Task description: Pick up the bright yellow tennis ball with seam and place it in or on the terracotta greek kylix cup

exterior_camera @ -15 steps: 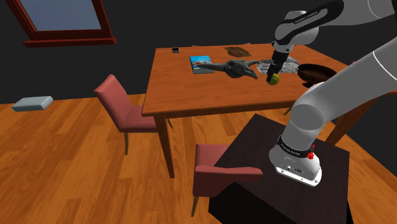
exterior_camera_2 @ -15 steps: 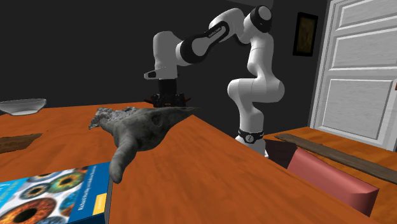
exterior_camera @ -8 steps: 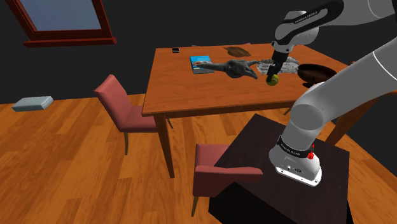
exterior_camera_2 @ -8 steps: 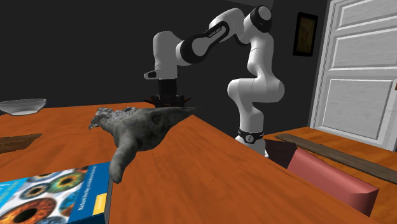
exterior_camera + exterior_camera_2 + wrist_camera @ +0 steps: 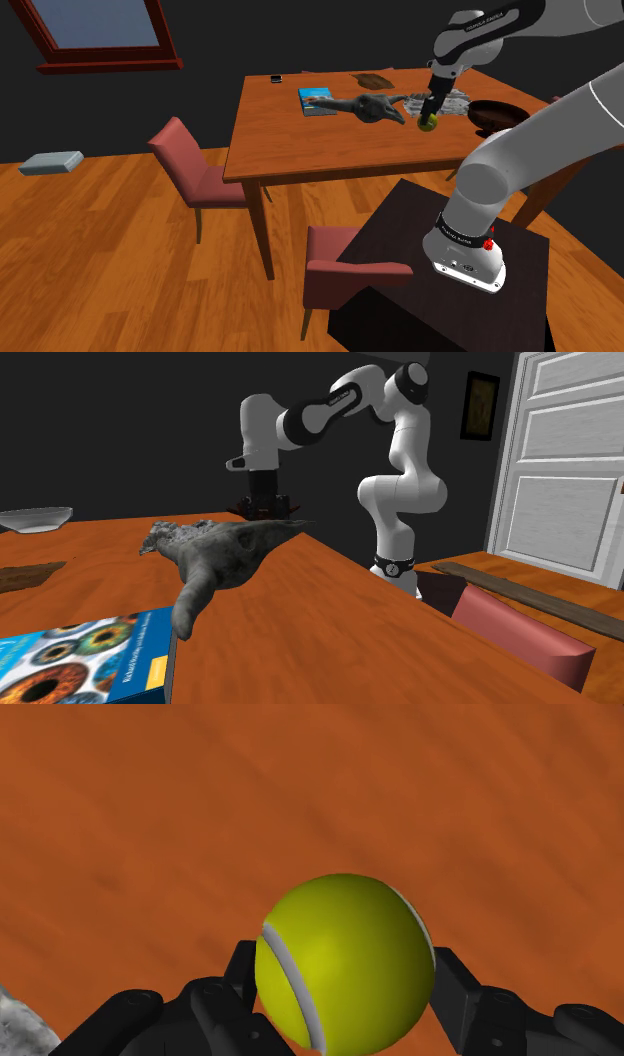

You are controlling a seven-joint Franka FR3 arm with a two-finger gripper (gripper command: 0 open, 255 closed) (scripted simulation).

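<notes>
The yellow-green tennis ball (image 5: pixel 345 964) with a pale seam sits clasped between my two black fingers (image 5: pixel 455 999), just above the orange-brown table top. In the shoulder view the ball (image 5: pixel 428 124) hangs under my gripper (image 5: pixel 430 116) near the table's right end. The kylix cup (image 5: pixel 495 113), a dark shallow bowl with a reddish rim, stands on the table a short way to the shoulder view's right of the ball. In the second exterior view my gripper (image 5: pixel 268 505) points straight down behind a grey sculpture, which hides the ball.
A grey driftwood-like sculpture (image 5: pixel 372 106) and a book (image 5: pixel 314 99) lie on the table (image 5: pixel 300 140) to the shoulder view's left of the gripper. A grey rock-like object sits behind it. Red chairs (image 5: pixel 190 170) stand at the table's near side.
The fingers closed on the tennis ball. The arm has then risen a little, taking the ball up off the table.
</notes>
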